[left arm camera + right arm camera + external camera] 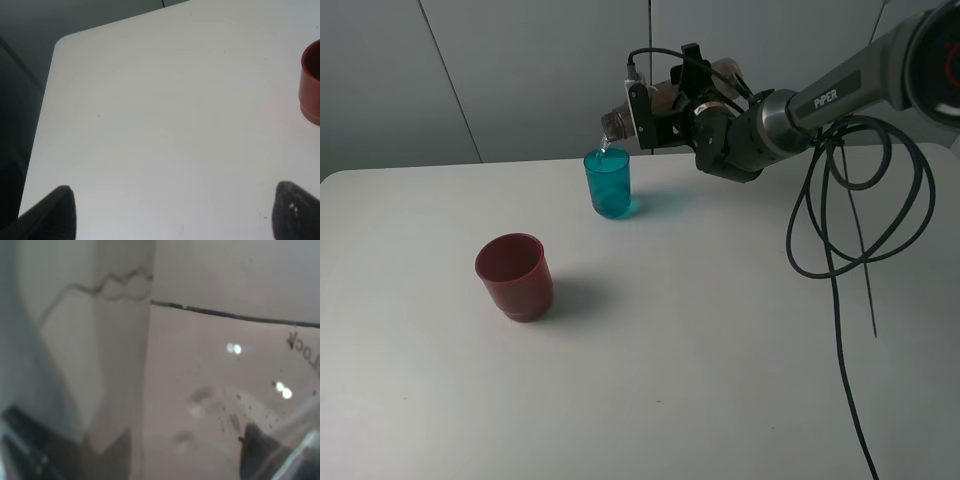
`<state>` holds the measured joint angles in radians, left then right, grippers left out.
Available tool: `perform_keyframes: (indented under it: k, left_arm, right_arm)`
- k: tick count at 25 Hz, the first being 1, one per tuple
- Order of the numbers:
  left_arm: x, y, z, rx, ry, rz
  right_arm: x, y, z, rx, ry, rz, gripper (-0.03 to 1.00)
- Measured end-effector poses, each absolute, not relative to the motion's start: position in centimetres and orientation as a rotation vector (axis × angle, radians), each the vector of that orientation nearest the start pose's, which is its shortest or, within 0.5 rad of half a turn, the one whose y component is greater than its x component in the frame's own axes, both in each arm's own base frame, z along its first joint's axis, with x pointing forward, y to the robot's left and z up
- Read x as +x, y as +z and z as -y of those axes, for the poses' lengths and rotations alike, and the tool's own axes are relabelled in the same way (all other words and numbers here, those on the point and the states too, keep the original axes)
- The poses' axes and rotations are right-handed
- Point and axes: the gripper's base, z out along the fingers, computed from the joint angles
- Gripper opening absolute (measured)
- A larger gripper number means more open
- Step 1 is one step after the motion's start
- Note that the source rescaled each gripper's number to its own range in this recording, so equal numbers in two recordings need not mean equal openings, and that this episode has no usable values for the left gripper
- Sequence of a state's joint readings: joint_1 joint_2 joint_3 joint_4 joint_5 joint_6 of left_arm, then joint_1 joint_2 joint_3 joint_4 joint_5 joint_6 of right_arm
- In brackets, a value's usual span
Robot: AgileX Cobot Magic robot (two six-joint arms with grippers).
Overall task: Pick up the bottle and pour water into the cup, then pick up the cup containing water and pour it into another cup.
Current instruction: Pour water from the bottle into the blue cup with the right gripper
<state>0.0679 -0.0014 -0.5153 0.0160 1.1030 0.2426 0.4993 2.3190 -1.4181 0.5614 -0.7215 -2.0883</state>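
Observation:
My right gripper (655, 110) is shut on the bottle (616, 123), which lies tipped almost level high over the back of the table. Its neck points left, just above the rim of the cup (608, 185), and a thin stream of water runs into it. This teal cup holds water. The other cup (515, 275), dark red, stands alone to the front left. In the right wrist view the bottle (200, 390) fills the picture as a blurred translucent wall. My left gripper (175, 217) is open above bare table, with the red cup (311, 82) at that view's edge.
Black cables (830, 230) hang in loops from the right arm down over the right side of the white table (720, 350). A rounded table corner (60, 42) and the dark drop beyond it show in the left wrist view.

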Motion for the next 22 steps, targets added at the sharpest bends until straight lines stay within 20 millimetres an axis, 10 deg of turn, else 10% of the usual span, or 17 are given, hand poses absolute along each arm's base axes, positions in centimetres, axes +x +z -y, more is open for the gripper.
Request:
perform_keyframes:
  k: [22]
  left_arm:
    - [-0.88, 27.81, -0.07, 0.180, 0.210, -2.069]
  right_arm:
    - [44.76, 12.42, -21.21, -1.531, -1.146, -1.047, 0.01]
